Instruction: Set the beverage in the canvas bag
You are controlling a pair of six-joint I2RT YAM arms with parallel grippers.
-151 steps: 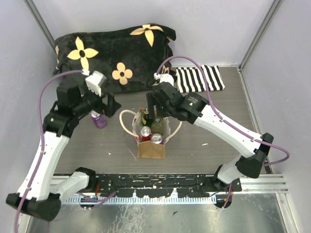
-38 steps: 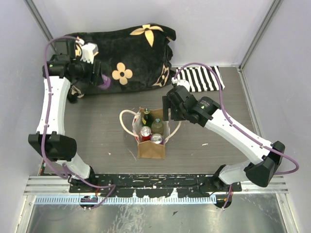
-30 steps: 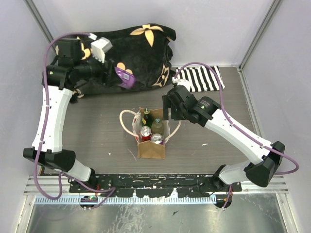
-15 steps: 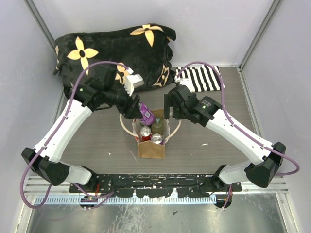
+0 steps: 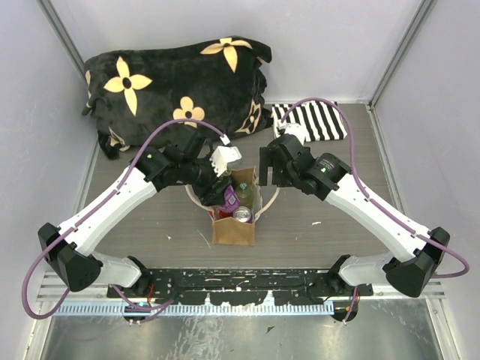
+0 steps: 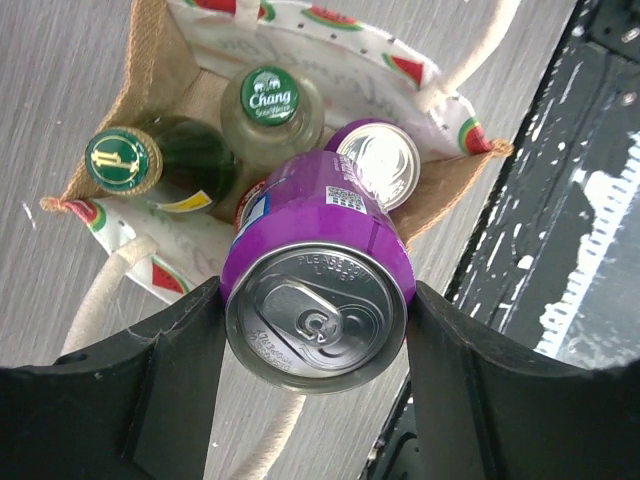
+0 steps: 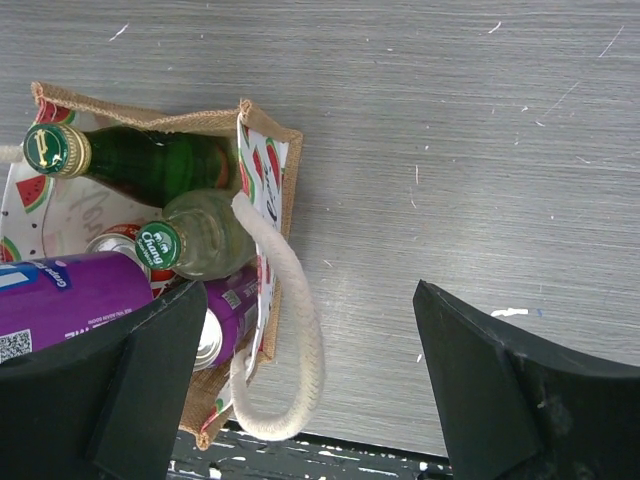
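The canvas bag (image 5: 234, 231) stands at the table's middle, tan with cream loop handles (image 7: 300, 340). It holds a green bottle (image 6: 150, 160), a clear Chang bottle (image 6: 270, 100), a purple can (image 6: 375, 160) and a red can, mostly hidden. My left gripper (image 5: 225, 187) is shut on another purple can (image 6: 315, 290) and holds it tilted right over the bag's mouth, above the red can. This held can also shows in the right wrist view (image 7: 60, 300). My right gripper (image 7: 310, 370) is open and empty just right of the bag, beside its right handle.
A black pillow with tan flowers (image 5: 180, 82) lies at the back left. A black-and-white striped cloth (image 5: 319, 120) lies at the back right. The black rail (image 5: 240, 281) runs along the near edge, in front of the bag.
My left arm has swung from the pillow at the back left to over the bag, carrying the purple can, and has come lower. The right arm has moved right, from over the bag to beside it.
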